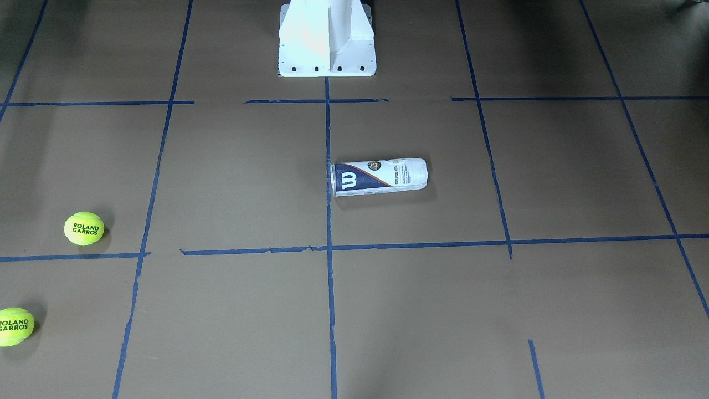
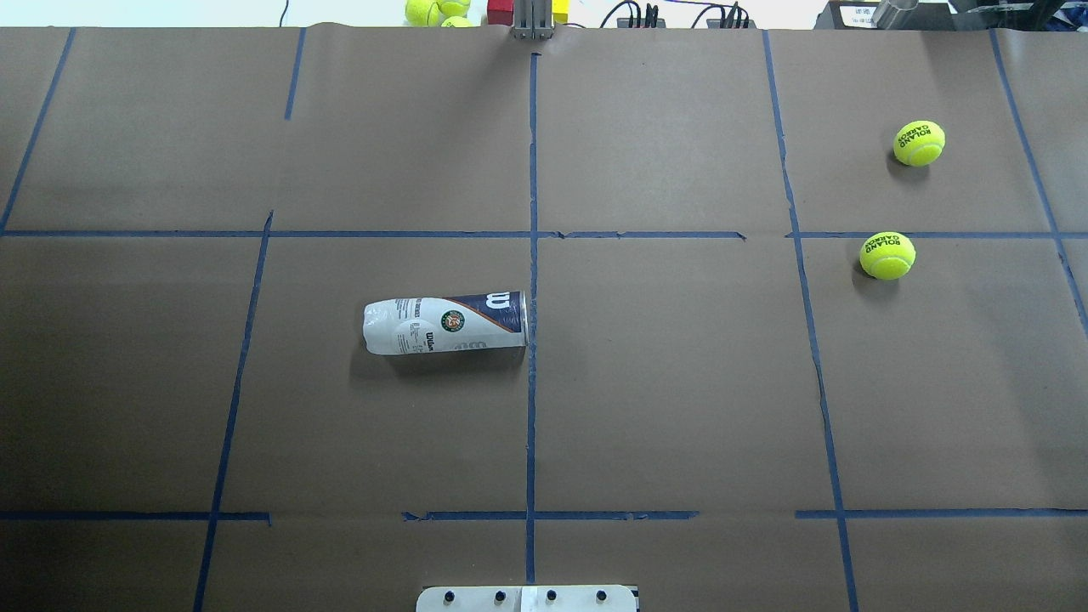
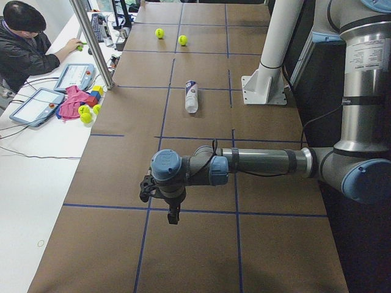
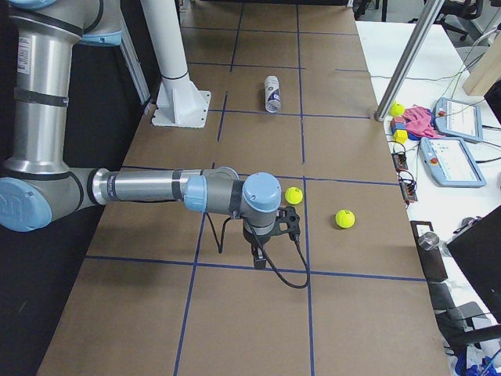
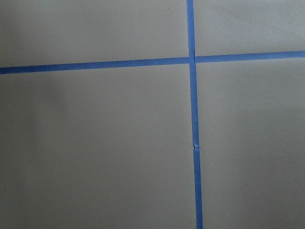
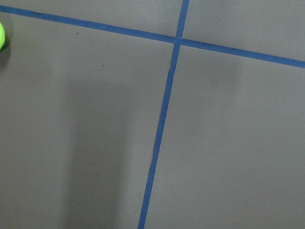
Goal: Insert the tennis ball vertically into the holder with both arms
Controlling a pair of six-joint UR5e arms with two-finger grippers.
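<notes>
Holder (image 2: 444, 323) lies on its side, with nothing gripping it, so the task looks unstarted. The left end effector (image 3: 173, 217) hangs over bare table (image 2: 680, 382) with its fingers pointing down. It touches nothing and nothing shows in it. I cannot tell whether it is spread or clenched: only a side view shows it, and its wrist camera sees just paper and blue tape (image 5: 193, 119). The right end effector (image 4: 260, 257) hangs the same way, apparently empty, its opening equally unreadable. Just off to its side rests the nearer tennis ball (image 4: 293, 195), with the second ball (image 4: 344, 218) a little beyond. The holder sits well away from the left end effector, toward the table's middle, and farther still from the right one. That split probably suits the job: the left arm would stand the holder up and steady it, while the right fetches a ball.
</notes>
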